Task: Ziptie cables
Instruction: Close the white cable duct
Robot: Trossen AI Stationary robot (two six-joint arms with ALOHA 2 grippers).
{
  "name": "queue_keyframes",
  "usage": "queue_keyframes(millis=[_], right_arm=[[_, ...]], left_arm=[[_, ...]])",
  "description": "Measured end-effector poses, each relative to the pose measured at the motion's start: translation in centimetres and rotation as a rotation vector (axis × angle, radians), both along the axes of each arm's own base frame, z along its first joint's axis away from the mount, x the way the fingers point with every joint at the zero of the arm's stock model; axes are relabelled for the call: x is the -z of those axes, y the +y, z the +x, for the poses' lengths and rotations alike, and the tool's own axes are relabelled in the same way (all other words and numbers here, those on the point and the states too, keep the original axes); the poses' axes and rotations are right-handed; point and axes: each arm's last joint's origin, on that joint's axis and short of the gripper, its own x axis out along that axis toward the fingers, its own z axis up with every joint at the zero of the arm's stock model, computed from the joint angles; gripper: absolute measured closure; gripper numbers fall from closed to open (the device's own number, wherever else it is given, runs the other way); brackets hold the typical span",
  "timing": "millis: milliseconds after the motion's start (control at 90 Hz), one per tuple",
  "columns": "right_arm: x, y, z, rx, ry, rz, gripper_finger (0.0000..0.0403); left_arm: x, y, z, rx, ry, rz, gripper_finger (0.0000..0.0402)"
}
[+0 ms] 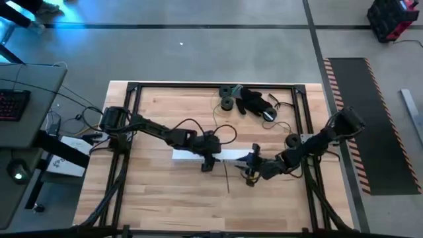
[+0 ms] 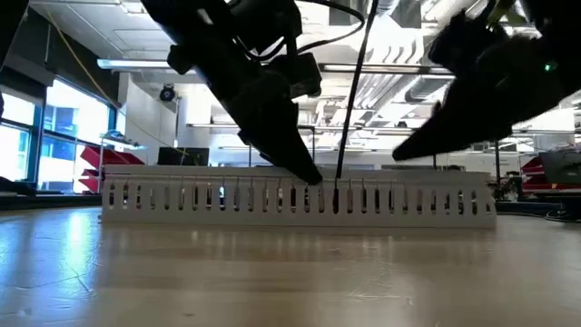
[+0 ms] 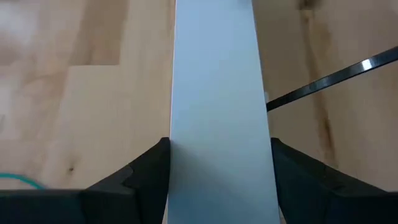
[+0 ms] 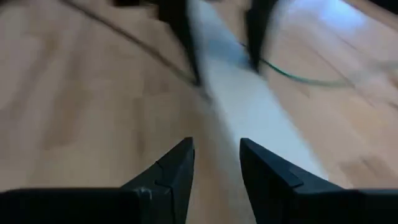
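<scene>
A long white slotted duct (image 1: pixel 228 156) lies flat on the wooden table, and my left gripper (image 1: pixel 210 160) is shut on it near its middle. In the left wrist view its smooth white top (image 3: pixel 217 93) runs between my two fingers. A thin black strip (image 3: pixel 329 78) sticks out from the duct's side; in the low view it (image 2: pixel 349 100) rises steeply from the slotted wall (image 2: pixel 182 195). My right gripper (image 4: pixel 216 163) hovers open over the duct's right part (image 4: pixel 249 112), holding nothing. The cables are in view. My left gripper pinches the duct across its width, one finger (image 3: pixel 152 171) on each long side wall (image 3: pixel 177 149). The fingers come from above, slanting down, and lie across the duct. The duct rests flat on the table.
Black round parts with a thin dark cord (image 1: pixel 248 100) lie at the table's far side. A thin green wire (image 4: pixel 298 78) curves over the wood beside the duct. The black frame (image 1: pixel 132 89) borders the table; bare wood lies toward the near edge.
</scene>
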Motion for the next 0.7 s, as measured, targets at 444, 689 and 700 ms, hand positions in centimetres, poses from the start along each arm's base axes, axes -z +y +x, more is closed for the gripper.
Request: queue_keyframes(millis=[444, 689, 700], right_arm=[[-2.2, -3.4, 0.6, -0.095, 0.154, 0.004, 0.0126], [-4.2, -5.7, 3.1, -0.083, 0.482, -0.061, 0.0063], [-4.2, -5.8, 3.2, -0.084, 0.494, -0.059, 0.0063]], left_arm=[[0.0, -0.1, 0.0, 0.012, 0.002, -0.005, 0.0190], [0.0, -0.1, 0.0, 0.013, 0.001, -0.005, 0.0190], [0.0, -0.1, 0.0, 0.013, 0.001, -0.005, 0.0190]])
